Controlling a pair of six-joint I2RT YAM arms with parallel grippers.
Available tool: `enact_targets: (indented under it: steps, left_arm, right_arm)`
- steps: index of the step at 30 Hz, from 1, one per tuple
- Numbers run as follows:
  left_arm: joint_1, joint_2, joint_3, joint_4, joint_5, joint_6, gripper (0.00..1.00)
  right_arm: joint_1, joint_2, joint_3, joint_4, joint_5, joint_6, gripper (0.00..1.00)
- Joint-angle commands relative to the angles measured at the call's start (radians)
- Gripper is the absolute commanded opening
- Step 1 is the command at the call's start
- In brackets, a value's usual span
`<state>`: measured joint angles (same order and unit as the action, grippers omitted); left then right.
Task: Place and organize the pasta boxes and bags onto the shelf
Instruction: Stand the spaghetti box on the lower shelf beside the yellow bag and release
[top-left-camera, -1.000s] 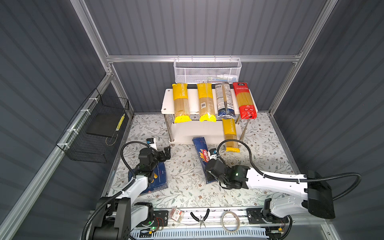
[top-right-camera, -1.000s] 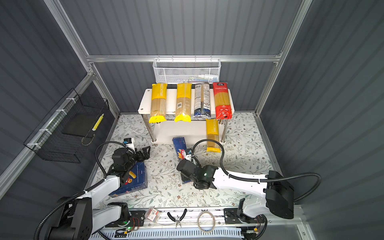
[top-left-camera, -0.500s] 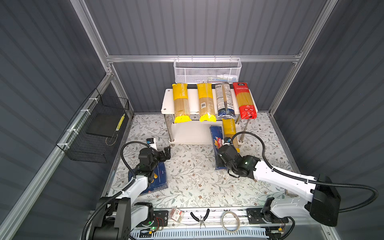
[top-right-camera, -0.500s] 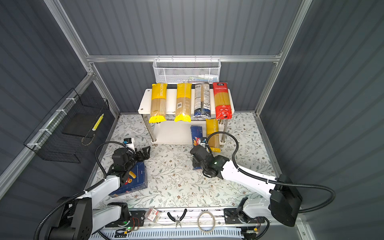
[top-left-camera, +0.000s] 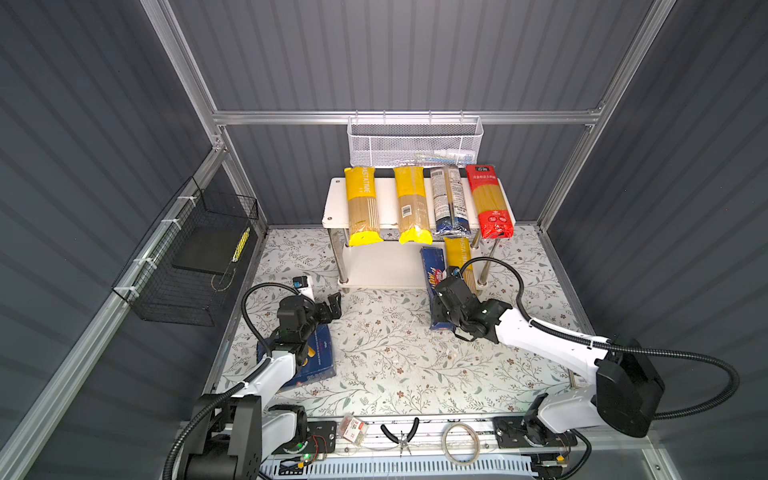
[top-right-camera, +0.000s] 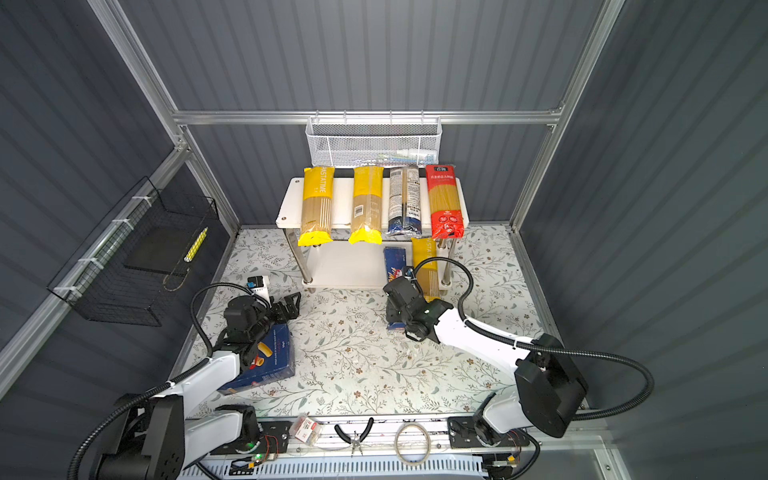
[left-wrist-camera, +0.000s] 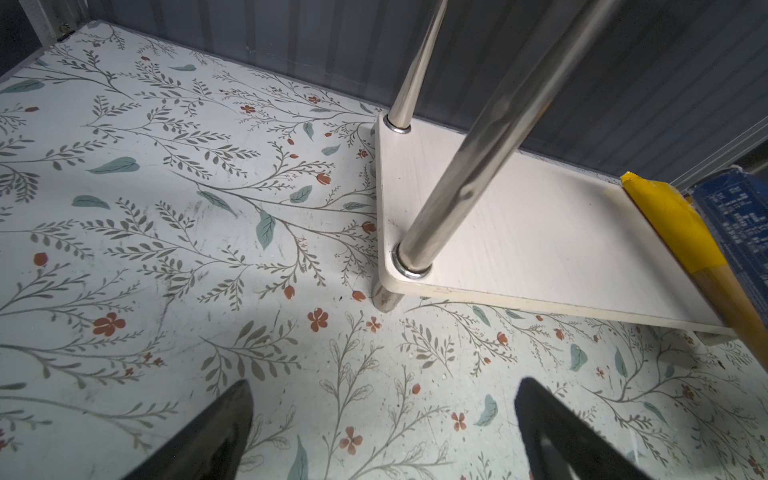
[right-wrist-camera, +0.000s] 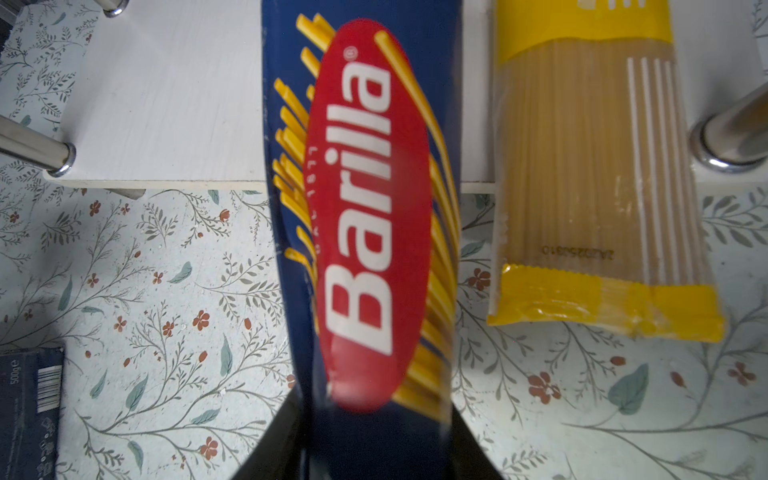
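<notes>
Left arm (top-left-camera: 276, 370), white with black joints: bent low. Left gripper (top-left-camera: 332, 305) points forward, fingers (left-wrist-camera: 216, 432) spread wide, nothing between. Right arm (top-left-camera: 548, 338): stretched forward. Right gripper (right-wrist-camera: 376, 436) fingers (right-wrist-camera: 274, 449) clamped on blue Barilla spaghetti box (right-wrist-camera: 365, 208).

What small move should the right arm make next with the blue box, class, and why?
Probably slide the Barilla box deeper onto the lower shelf board. The right gripper is shut on its near end, about half hangs off the board's edge, parallel beside the yellow bag.

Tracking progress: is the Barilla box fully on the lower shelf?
Partly: Barilla box reaches over lower shelf; its near end overhangs.
</notes>
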<state>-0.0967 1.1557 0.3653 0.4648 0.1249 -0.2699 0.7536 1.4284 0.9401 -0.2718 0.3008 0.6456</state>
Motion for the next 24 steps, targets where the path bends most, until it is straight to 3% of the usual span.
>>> enact_targets:
  steps: [1,24]
  left_arm:
    - [0.005,-0.018,0.008,-0.005,0.005,0.014,0.99]
    - [0.005,-0.03,0.001,-0.004,-0.001,0.011,0.99]
  right_arm:
    - [-0.025,-0.009,0.072,0.148,0.028,-0.024,0.38]
    - [-0.13,0.199,0.214,0.234,-0.006,-0.058,0.4]
